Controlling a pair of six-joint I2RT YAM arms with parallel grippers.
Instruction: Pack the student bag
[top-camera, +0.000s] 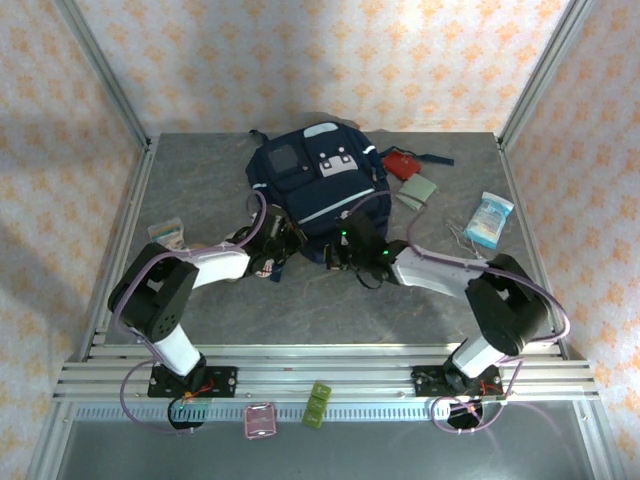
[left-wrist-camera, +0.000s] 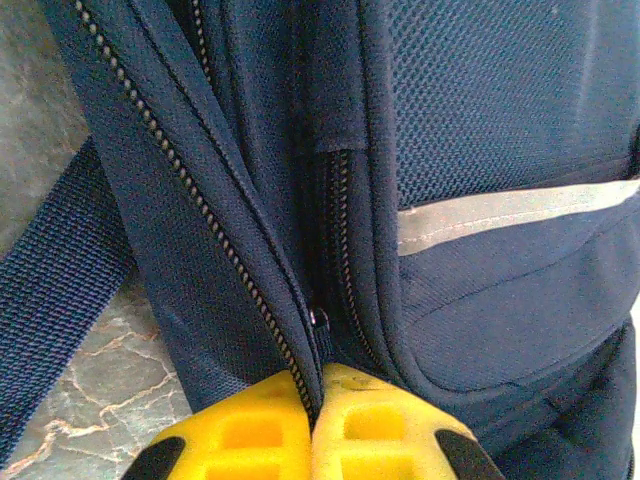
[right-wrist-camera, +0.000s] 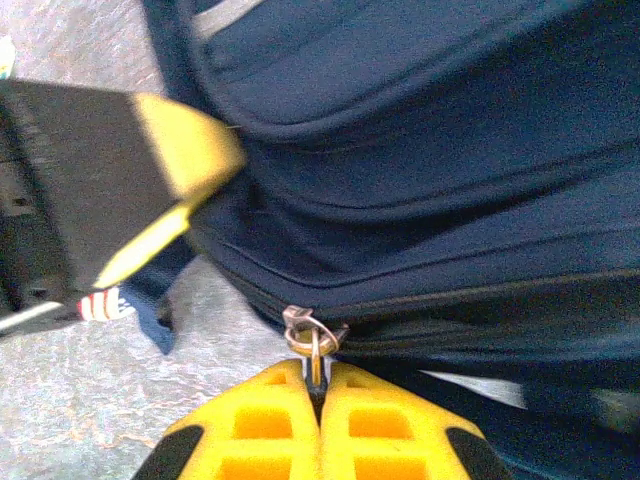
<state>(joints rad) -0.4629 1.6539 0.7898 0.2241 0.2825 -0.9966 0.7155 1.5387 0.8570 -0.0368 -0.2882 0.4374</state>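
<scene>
Item 1, student bag (top-camera: 312, 178): navy with a white stripe, lying front face up at the far middle of the grey bench (top-camera: 200, 300)
Item 2, left tool (left-wrist-camera: 312, 428): clenched, yellow fingertips pinched together on the bag's zip edge
Item 3, right tool (right-wrist-camera: 320, 405): clenched on a metal zip pull (right-wrist-camera: 314, 342) at the bag's near edge
Sundries right of the bag: red pouch (top-camera: 402, 162), pale green pad (top-camera: 417, 192), blue-white packet (top-camera: 489, 220)
</scene>
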